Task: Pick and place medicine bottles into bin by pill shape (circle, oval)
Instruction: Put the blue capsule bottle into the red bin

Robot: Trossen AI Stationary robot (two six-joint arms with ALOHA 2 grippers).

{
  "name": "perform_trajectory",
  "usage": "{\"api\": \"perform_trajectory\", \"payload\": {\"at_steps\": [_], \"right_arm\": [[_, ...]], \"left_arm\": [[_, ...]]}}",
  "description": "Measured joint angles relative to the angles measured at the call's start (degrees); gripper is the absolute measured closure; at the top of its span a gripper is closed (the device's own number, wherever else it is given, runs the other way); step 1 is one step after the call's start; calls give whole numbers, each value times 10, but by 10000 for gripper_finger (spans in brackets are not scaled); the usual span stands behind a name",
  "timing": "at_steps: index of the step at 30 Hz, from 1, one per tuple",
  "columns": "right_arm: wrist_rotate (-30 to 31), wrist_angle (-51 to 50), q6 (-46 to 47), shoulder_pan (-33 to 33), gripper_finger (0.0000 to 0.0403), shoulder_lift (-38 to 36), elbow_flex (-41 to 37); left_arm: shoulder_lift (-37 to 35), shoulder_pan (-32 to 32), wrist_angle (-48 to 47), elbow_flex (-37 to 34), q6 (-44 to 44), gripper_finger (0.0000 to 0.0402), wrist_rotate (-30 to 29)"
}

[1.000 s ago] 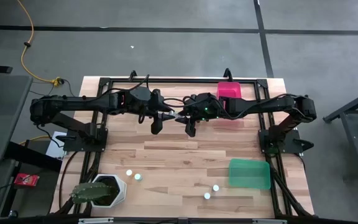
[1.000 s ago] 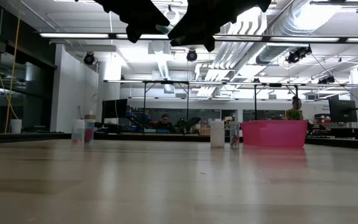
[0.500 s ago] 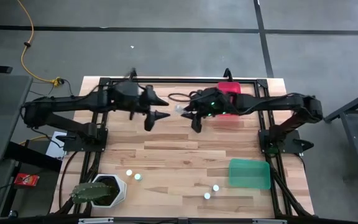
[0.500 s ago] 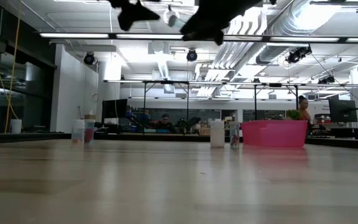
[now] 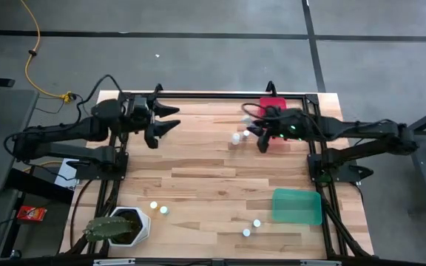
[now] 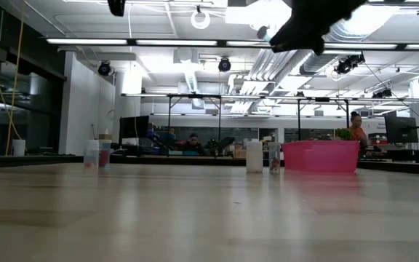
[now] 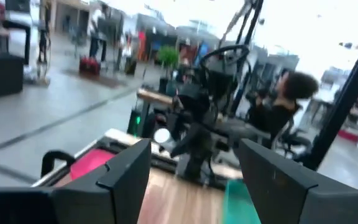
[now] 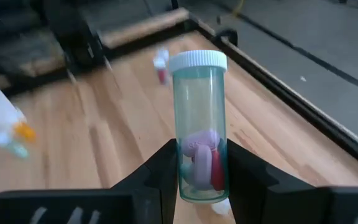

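My right gripper (image 5: 256, 134) is high above the far right of the table, beside the pink bin (image 5: 272, 107). It is shut on a clear medicine bottle (image 8: 199, 124) with a white cap and pink pills inside. My left gripper (image 5: 170, 119) is open and empty above the far left of the table; its own view shows the gap between its fingers (image 7: 194, 168). Two small bottles (image 5: 235, 140) stand on the wood just left of my right gripper. Several white-capped bottles (image 5: 159, 207) (image 5: 251, 227) stand near the front edge. My right gripper pinches the lower body of the bottle (image 8: 199, 182), near its base, between its two fingers. The fingers come from the table's right. The bottle sticks out past them with its cap (image 8: 197, 60) away from the gripper, lifted clear of the table.
A green bin (image 5: 296, 205) sits at the near right. A white plant pot with a cactus (image 5: 120, 226) stands at the near left corner. Black arm frames run along both sides of the table. The low view shows further bottles (image 6: 97, 154) standing at the far left.
The two grippers met above the table's far middle a second ago and have drawn apart. My left gripper has gone toward the table's left edge, empty. My right gripper has gone toward the pink bin with the bottle, which has stayed clear of the table.
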Motion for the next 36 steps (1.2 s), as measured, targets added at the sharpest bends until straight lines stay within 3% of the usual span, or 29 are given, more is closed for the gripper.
{"api": "perform_trajectory", "payload": {"at_steps": [5, 10, 13, 23, 27, 36], "right_arm": [[30, 98, 32, 1, 302, -64, -82], [127, 72, 36, -34, 301, -71, -76], [144, 29, 38, -87, 301, -60, -56], [-16, -144, 130, -326, 301, 76, -45], [-53, -129, 139, -363, 301, 149, -45], [-54, -117, 153, -401, 301, 255, -45]], "left_arm": [[-23, 0, 45, -57, 5, 172, -35], [-24, 0, 45, -63, 36, 172, -36], [-23, 0, 44, -63, 33, 172, -36], [-23, 0, 40, -63, 16, 172, -36], [-23, 0, 40, -63, 17, 172, -36], [-23, 0, 40, -62, 17, 172, -36]]}}
